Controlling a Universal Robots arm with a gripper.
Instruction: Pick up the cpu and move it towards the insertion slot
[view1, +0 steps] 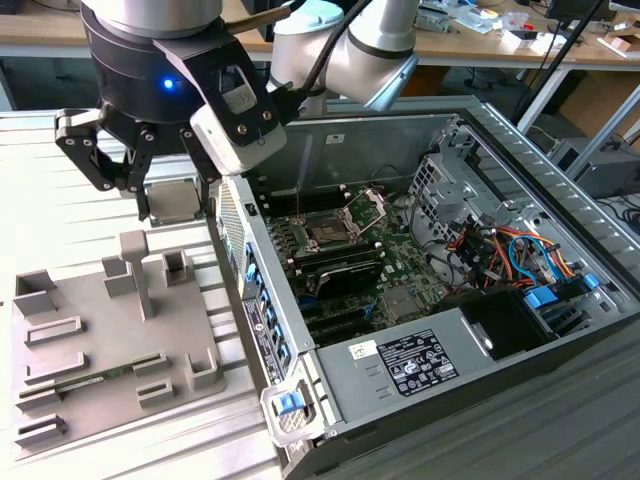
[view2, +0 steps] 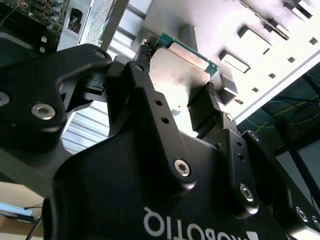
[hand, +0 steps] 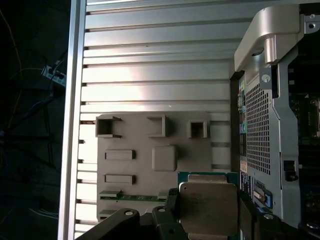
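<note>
My gripper (view1: 175, 205) is shut on the cpu (view1: 172, 200), a flat square chip with a silvery top. It hangs in the air above the far end of a grey fixture tray (view1: 100, 330), off the exterior view's left side of the open computer case. Both wrist views show the cpu (view2: 177, 70) (hand: 207, 207) clamped by two opposite edges between the black fingers (view2: 145, 52) (hand: 172, 202), its green rim showing. The insertion slot (view1: 328, 232) is a dark square socket on the motherboard inside the case, with its metal bracket hinged up. It lies toward the exterior view's right of the gripper.
The tray carries raised holders, a bare square pad (hand: 164, 157) and a green memory stick (view1: 100, 378). The case's upright side wall (view1: 250, 300) stands between gripper and socket. A drive cage, coloured cables (view1: 500, 250) and a power supply (view1: 420, 360) crowd the case's right half.
</note>
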